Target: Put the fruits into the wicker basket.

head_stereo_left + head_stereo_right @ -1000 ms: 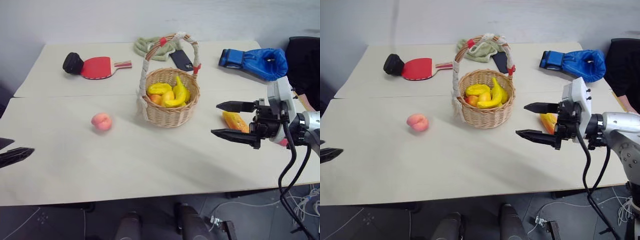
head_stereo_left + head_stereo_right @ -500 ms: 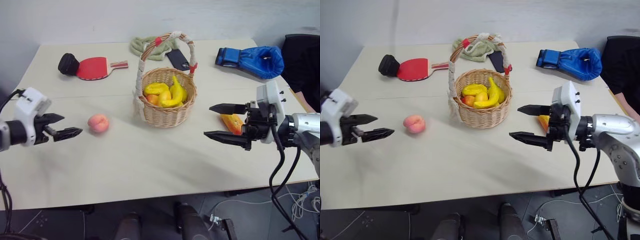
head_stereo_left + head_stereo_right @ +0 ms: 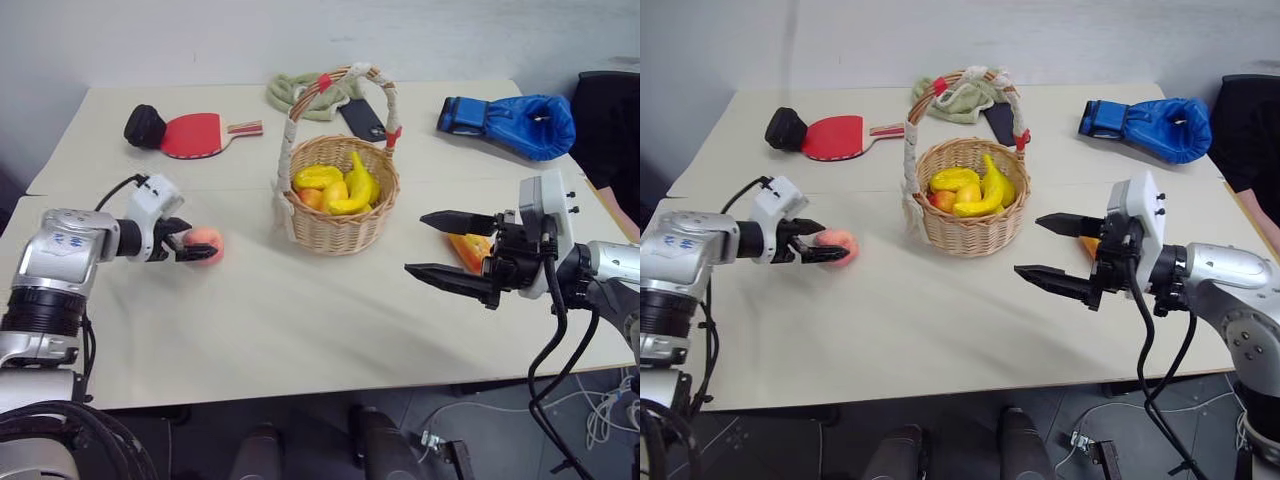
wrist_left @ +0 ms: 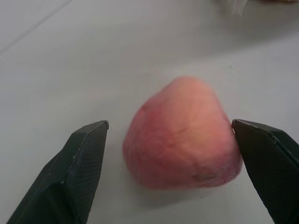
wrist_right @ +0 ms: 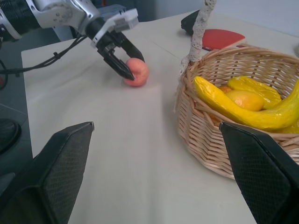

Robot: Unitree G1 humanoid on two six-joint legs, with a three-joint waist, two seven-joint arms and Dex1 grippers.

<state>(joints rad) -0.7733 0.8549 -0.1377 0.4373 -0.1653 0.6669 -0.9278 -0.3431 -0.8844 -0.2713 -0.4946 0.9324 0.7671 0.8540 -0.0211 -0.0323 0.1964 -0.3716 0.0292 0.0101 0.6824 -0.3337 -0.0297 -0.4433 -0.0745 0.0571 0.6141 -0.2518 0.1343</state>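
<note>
Across the pale table (image 3: pixel 300 330), my left gripper (image 3: pixel 198 247) straddles the peach (image 3: pixel 207 243), fingers wide, well left of the wicker basket (image 3: pixel 340 215); my right gripper (image 3: pixel 448 250) waits open, empty.

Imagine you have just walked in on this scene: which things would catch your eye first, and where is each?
First, the wicker basket in the middle of the table, with yellow fruits piled inside. Next, the left claw, open, its fingers on either side of the pink peach lying on the table to the basket's left. Then the bright blue boxing glove at the table's far right.
</note>
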